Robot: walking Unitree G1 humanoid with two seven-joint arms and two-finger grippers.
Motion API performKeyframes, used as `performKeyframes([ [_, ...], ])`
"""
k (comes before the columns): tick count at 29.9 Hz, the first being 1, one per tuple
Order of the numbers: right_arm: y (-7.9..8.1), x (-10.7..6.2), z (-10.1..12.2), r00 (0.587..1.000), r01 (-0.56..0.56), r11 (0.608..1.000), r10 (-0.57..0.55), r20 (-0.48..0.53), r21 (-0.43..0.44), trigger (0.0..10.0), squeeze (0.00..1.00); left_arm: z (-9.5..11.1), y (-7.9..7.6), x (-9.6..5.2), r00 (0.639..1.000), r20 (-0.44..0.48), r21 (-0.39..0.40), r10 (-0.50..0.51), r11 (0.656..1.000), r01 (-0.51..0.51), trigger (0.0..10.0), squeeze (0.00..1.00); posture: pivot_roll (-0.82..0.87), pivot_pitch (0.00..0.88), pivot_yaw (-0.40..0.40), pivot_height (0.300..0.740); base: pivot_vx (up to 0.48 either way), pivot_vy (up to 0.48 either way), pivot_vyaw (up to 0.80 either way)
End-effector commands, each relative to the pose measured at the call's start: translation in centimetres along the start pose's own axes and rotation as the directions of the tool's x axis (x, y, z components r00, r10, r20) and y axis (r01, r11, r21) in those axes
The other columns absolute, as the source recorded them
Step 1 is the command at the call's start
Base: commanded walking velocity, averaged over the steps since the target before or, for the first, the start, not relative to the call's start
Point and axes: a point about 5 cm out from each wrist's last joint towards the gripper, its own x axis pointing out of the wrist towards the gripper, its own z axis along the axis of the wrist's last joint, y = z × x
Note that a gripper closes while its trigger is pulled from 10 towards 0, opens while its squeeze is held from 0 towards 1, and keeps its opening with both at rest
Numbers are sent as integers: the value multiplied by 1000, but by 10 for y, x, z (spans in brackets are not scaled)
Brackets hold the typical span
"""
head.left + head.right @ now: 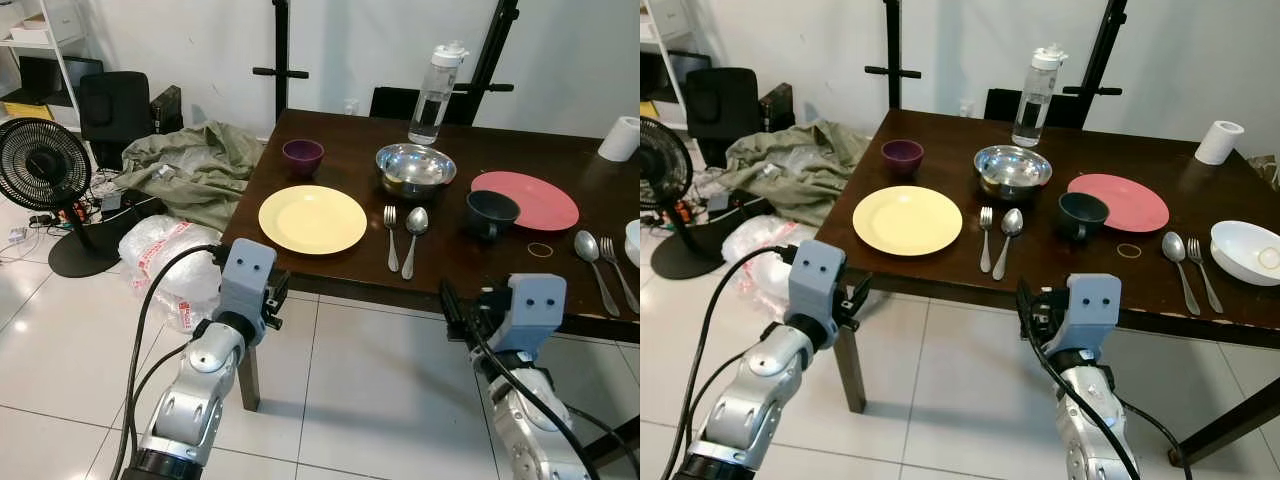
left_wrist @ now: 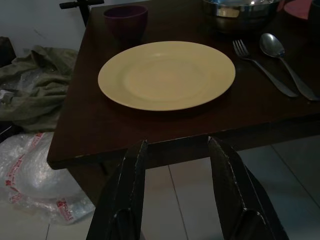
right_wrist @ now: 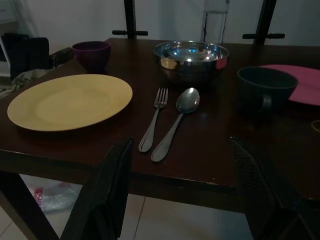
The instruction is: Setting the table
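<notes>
Tabletop (image 1: pixel 330 255) of dark wood stands just ahead of the robot, carrying the place settings, with a black fan (image 1: pixel 42 165) and a heap of olive cloth (image 1: pixel 195 165) on the floor off its left end. A yellow plate (image 1: pixel 312 218) lies near the front left corner, and a red plate (image 1: pixel 535 198) lies farther right. Behind the cutlery sits a steel bowl (image 1: pixel 415 168), with a clear water bottle (image 1: pixel 436 93) upright beyond it. A dark mug (image 1: pixel 490 212) stands touching the red plate's near edge, a purple bowl (image 1: pixel 302 155) sits behind the yellow plate, and a white bowl (image 1: pixel 1250 250) rests at the far right, possibly with something small inside. A fork (image 1: pixel 391 235) and spoon (image 1: pixel 413 235) lie side by side just right of the yellow plate; a second spoon and fork (image 1: pixel 1190 265) lie beside the white bowl. The left gripper (image 2: pixel 175 187) hovers below the table's front edge before the yellow plate, fingers parted and empty. The right gripper (image 3: pixel 182 192) hangs before the cutlery, spread wide, holding nothing.
</notes>
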Motion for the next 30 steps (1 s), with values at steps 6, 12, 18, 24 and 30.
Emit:
performKeyframes([
  [6,-6,-5,-4,999,42,999,-41,-30,32,10000,0,-2,-3,-1,1000,-18,12,-18,1000,19,10000,0,-48,152,64,740,0,0,0],
  [12,-4,-6,-3,999,43,999,-42,-30,30,10000,0,1,0,0,1000,-18,27,-26,999,26,10000,0,-41,195,88,740,0,0,0],
  [18,-1,-8,-3,999,44,998,-44,-26,32,10000,0,1,2,0,999,-25,43,-39,998,40,10000,0,-54,209,87,740,0,0,0],
  [24,-4,-12,-4,998,51,998,-50,-31,31,10000,0,4,0,2,999,-15,43,-50,998,50,10000,0,-65,208,88,740,0,0,0],
  [30,-6,-10,-1,998,58,998,-58,-26,28,10000,0,3,1,3,999,-14,43,-52,998,52,10000,0,-70,202,88,740,0,0,0],
])
